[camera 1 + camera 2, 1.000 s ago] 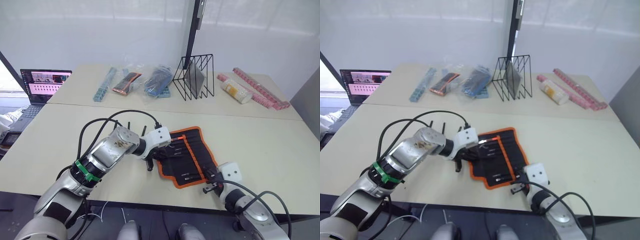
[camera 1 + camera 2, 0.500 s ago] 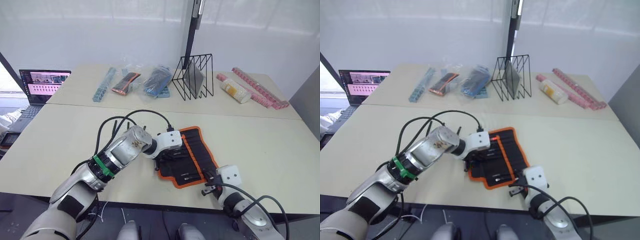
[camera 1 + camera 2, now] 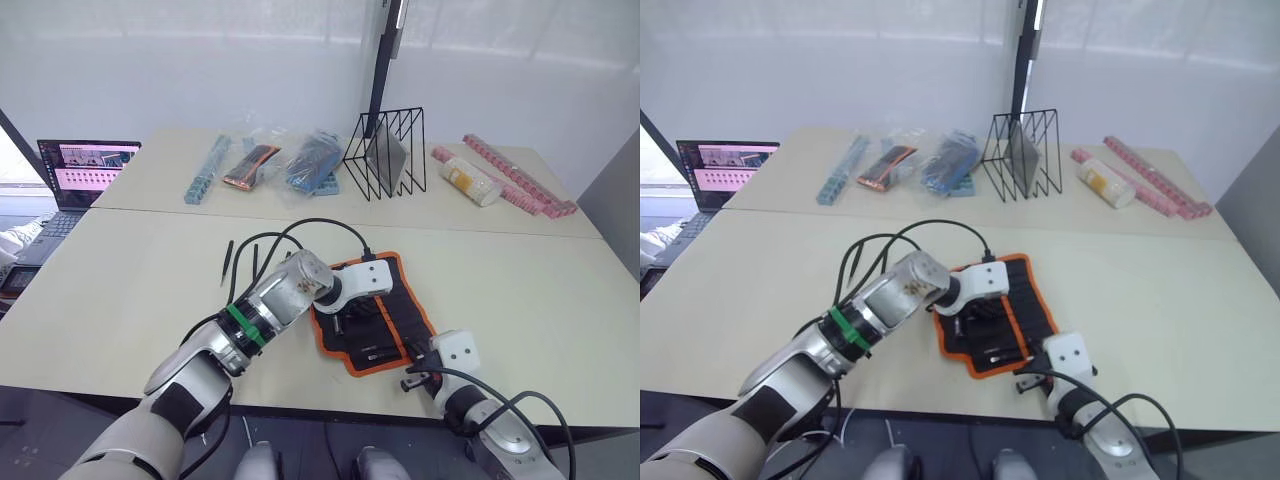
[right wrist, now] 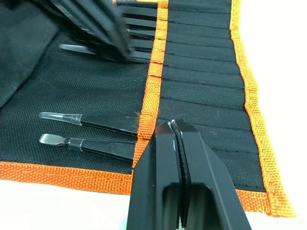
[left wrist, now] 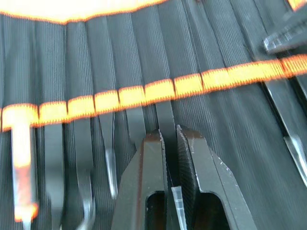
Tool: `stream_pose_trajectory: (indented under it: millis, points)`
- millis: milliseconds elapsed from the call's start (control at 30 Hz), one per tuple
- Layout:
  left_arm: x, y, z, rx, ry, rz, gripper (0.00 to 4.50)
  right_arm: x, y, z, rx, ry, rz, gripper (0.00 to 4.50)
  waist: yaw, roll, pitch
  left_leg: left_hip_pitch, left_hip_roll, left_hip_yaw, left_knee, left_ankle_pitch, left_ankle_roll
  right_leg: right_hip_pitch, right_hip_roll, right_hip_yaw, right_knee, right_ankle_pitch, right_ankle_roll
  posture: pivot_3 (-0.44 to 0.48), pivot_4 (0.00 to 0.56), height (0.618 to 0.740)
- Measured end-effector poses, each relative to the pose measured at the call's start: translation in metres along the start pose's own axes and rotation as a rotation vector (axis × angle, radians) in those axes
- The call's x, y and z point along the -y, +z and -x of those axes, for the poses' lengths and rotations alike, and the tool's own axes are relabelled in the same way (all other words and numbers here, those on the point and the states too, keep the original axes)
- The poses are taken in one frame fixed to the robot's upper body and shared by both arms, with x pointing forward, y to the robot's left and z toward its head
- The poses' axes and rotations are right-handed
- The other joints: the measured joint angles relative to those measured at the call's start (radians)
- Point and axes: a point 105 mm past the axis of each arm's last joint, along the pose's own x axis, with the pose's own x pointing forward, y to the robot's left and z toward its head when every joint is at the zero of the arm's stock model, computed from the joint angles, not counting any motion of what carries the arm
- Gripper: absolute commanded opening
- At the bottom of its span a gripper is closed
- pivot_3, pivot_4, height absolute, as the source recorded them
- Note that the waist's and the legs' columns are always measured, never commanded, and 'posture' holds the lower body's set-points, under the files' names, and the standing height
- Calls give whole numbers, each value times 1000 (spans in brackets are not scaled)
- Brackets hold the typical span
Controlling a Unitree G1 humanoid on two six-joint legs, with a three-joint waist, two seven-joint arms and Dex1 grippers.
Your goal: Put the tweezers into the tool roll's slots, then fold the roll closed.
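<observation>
Tool roll (image 3: pixel 375 315) lies open, center of the frame on the tabletop (image 3: pixel 520 290). Left gripper (image 5: pixel 171 139) is over its slots (image 5: pixel 144 57), fingers clamped on a tweezer (image 5: pixel 168 143) w/ its end in a slot. Right gripper (image 4: pixel 175 132) pressed together at the roll's lower right edge. Three loose tweezers (image 3: pixel 228 262) left of the roll.

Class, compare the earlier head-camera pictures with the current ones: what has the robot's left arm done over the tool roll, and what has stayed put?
The left gripper has moved rightward from the roll's left edge to over the tool roll, pinching a tweezer at the slots. Unchanged: the right gripper stays shut at the roll's near right corner, the roll lies open, and loose tweezers remain on the table.
</observation>
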Motion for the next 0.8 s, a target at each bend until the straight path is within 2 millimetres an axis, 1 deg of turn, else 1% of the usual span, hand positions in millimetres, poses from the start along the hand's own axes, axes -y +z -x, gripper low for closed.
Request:
stream_pose_trajectory:
  millis: [167, 400, 467, 500, 633, 733, 800]
  points:
    - [-3, 3, -8, 37, 12, -11, 25, 0, 0, 0, -3, -2, 12, 0, 1, 0, 0, 0, 0, 0, 0, 0, 0, 0, 0, 0, 0, 0, 0, 0, 150, 684]
    - [-5, 1, -9, 47, 23, -25, 25, 0, -1, 0, -7, 0, 16, 0, 2, 0, 0, 0, 0, 0, 1, 0, 0, 1, 0, 0, 0, 0, 0, 0, 150, 684]
    - [-5, 1, -10, 52, 23, -20, 936, 0, -1, 1, -11, 0, 20, 0, 2, 0, 0, 0, 0, 0, 1, 0, 0, 1, 0, 0, 0, 0, 0, 0, 150, 684]
    - [-6, 1, -10, 54, 30, -18, 1182, 0, -1, 1, -14, 2, 21, 0, 2, 0, 0, 1, 0, 0, 1, 0, 0, 1, 0, 0, 0, 0, 0, 0, 150, 684]
    - [-4, 2, -10, 65, 21, -21, 2467, -1, -3, 1, -52, 16, 23, 0, 1, 0, 0, 1, 0, 0, 1, 0, 0, 1, 0, 0, 0, 0, 0, 0, 150, 684]
    - [-12, -3, -2, 53, 56, -11, 3476, -3, -2, 0, -76, 27, 8, 0, -4, 0, 0, 1, 0, 0, 1, 0, 1, 1, 1, 0, 1, 0, 0, 0, 150, 684]
    - [-17, -6, 9, 50, 83, -18, 4138, -4, -1, -1, -96, 30, 3, 0, -6, 0, 0, 1, 1, -1, 0, 0, 1, 1, 1, 0, 1, 0, 0, 0, 150, 684]
